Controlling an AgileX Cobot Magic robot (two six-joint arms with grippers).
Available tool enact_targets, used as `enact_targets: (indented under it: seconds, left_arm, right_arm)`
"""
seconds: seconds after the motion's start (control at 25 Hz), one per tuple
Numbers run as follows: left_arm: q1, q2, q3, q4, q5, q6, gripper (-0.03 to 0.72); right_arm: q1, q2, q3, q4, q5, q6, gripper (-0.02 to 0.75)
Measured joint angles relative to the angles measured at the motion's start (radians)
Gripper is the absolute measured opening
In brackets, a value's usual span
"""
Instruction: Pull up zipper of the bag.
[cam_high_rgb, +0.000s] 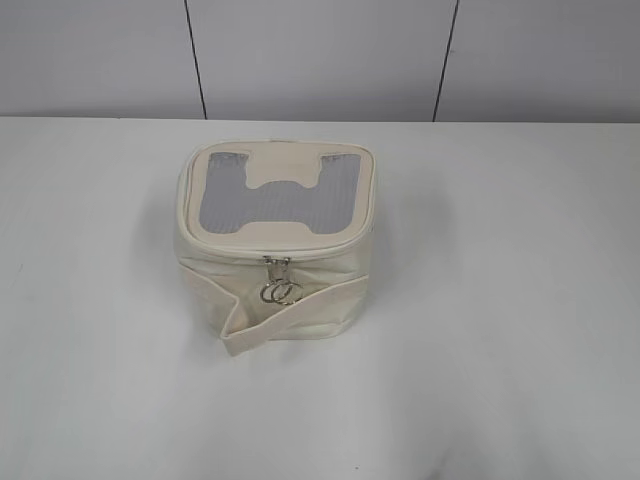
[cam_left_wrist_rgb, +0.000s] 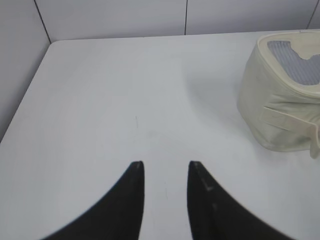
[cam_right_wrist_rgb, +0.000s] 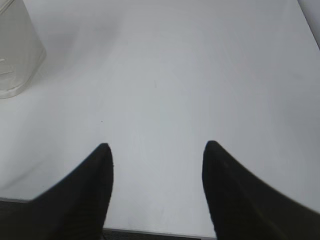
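Starting at the left pincer (cam_left_wrist_rgb: 166, 172): its two dark fingers (cam_left_wrist_rgb: 131, 190) are spread a little, nothing between them, just bare white worktop (cam_left_wrist_rgb: 125, 90) showing through the gap. The bag (cam_left_wrist_rgb: 280, 100) is off to the far right of it in the left wrist view, well apart from the tips, partly cut by the frame edge.

The right pincer (cam_right_wrist_rgb: 157, 150) is spread wider, also holding nothing, hanging over plain worktop at the near edge. From that wrist camera you only catch a cream sliver of the bag in the far left corner, again well apart from the fingers.

In the exterior view neither pincer shows up at all. The bag sits by itself roughly mid-worktop, a bit left of centre, upright, with its cream top panel (cam_high_rgb: 225, 200) and the grey mesh H-shaped patch (cam_high_rgb: 285, 178) facing up. The zipper (cam_high_rgb: 300, 253) runs round the top rim, and its two silver ring pulls (cam_high_rgb: 279, 292) hang together on the near face, dangling just below the rim and overlapping each other. The cream strap (cam_high_rgb: 290, 310) crosses the near side under the rings, its loose end sticking out at the bottom left. Behind it all is a grey panelled wall (cam_high_rgb: 320, 60).
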Motion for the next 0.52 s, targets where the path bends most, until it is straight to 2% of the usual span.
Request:
enact_targets:
  seconds: [0.52]
  left_arm:
    - [0.000, 0.000, 0.000, 0.000, 0.000, 0.000, 0.227]
  right_arm:
    - [0.000, 0.000, 0.000, 0.001, 0.000, 0.000, 0.452]
